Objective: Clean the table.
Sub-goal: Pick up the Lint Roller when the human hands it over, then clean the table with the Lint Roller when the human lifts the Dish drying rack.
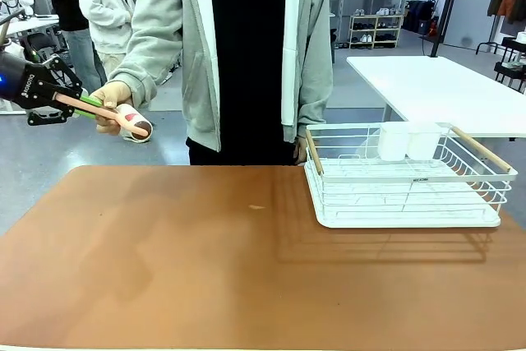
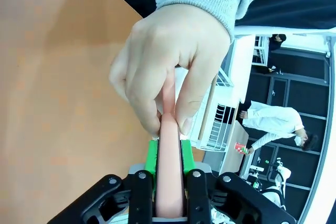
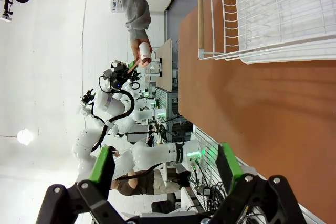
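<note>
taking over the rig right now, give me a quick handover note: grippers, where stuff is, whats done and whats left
Left gripper: shut on the pink handle of the lint roller, in the air beyond the table's far left corner. The person's hand grips the same handle, so the handover is not finished.
Right gripper: open, holding nothing, facing across the table toward the left arm.
Table: rack on the right with white containers in it; a small speck near the middle.
Done: roller gripped.
Left: person lets go, then roll the tabletop, probably the speck first.
</note>
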Tool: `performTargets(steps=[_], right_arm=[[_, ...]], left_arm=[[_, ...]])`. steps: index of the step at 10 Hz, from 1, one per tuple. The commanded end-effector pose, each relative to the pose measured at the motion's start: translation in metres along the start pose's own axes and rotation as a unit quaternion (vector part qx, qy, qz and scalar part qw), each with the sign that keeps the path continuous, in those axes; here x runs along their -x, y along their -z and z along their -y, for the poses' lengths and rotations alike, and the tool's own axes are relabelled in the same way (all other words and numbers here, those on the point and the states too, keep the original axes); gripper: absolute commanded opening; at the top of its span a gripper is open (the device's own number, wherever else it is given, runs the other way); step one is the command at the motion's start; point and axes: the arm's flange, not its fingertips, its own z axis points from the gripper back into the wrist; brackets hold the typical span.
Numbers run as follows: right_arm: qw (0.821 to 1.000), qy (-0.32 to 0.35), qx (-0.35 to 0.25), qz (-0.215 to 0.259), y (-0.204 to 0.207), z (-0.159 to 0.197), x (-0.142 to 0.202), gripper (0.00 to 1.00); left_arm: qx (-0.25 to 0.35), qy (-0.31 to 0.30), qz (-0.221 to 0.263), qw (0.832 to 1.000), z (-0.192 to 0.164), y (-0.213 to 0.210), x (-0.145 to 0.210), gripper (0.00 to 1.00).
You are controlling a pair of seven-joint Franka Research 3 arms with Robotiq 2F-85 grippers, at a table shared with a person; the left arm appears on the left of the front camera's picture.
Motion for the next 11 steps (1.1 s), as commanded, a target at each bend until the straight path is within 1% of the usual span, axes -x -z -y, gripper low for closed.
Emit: performTargets(steps=[1,2,3,11], right_arm=[[1.000,-0.005,-0.002,-0.002,0.0003,-0.0034,0.0021,1.00],[1.000,-0.005,-0.002,-0.002,0.0003,-0.0034,0.0021,1.00],[1.000,-0.005,-0.002,-0.002,0.0003,-0.0034,0.0021,1.00],[1.000,-0.005,-0.002,-0.002,0.0003,-0.0034,0.0021,1.00]], left_arm=[[0.019,0.006,0.008,1.000,-0.0045,0.0033,-0.0019,0.00],[0.032,0.002,-0.011,0.999,-0.0054,-0.0012,0.0003,0.00],[0.000,-0.001,0.000,1.000,-0.0007,0.0001,-0.0002,0.00],[0.000,-0.001,0.000,1.000,-0.0007,0.0001,-0.0002,0.00]])
